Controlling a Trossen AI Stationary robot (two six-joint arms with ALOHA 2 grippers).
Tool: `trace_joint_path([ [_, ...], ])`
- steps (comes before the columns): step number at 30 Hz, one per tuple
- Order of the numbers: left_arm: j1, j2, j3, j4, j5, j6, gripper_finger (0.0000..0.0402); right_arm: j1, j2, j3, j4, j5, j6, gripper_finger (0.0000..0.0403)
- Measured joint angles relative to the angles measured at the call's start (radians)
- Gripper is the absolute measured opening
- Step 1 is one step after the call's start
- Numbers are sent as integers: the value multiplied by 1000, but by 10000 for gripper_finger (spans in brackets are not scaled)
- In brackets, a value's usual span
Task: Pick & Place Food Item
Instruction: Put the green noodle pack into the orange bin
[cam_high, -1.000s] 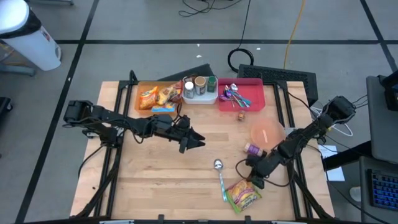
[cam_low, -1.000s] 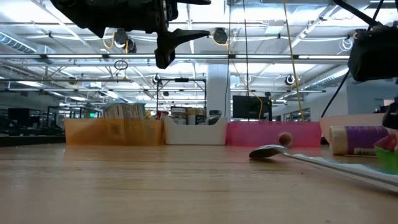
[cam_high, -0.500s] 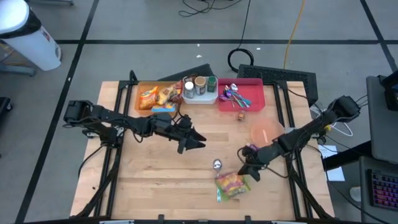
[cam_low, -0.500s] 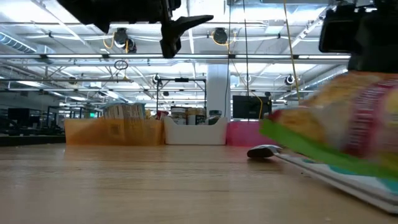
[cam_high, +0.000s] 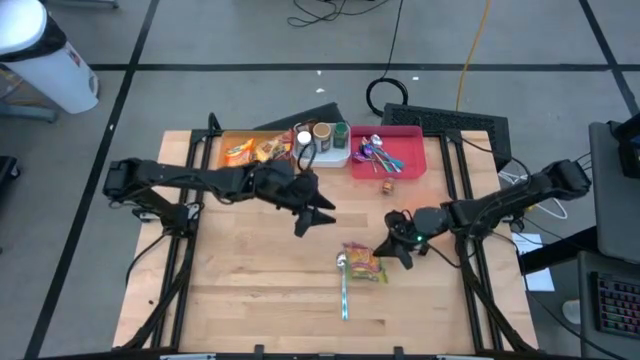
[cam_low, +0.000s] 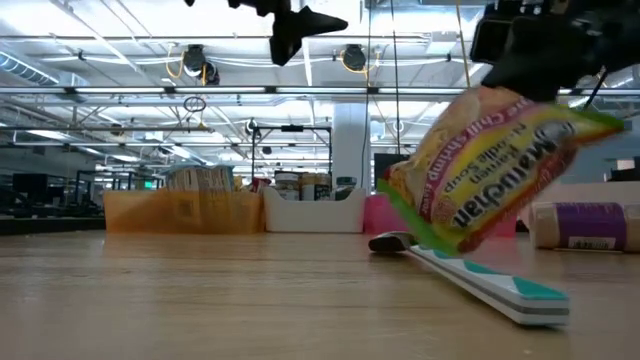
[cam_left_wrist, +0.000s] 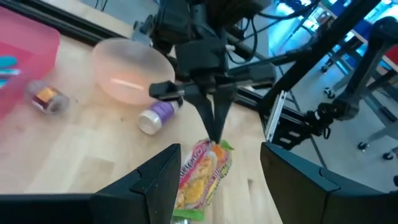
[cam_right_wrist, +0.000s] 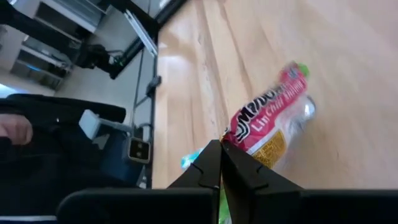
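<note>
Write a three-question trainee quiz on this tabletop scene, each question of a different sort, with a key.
1. True or false: the right end effector is shut on the noodle packet.
2. Which item lies partly under the packet? A) spoon B) fork C) knife
3. Fill in: the left end effector hangs above the table with its fingers ____.

Key:
1. True; the packet hangs clear of the table, tilted, in the low view.
2. A; the spoon's bowl sits by the packet, and its handle runs toward the table's front edge.
3. Open; it holds nothing.
</note>
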Motion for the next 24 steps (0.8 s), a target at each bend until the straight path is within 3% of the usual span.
trace_joint_path([
  [13, 55, 84, 11, 5, 154, 9, 230, -132, 6, 163, -67, -57, -188, 0],
  [24, 55, 172, 11, 149, 164, 13, 230, -168, 51, 218, -61, -156, -217, 0],
])
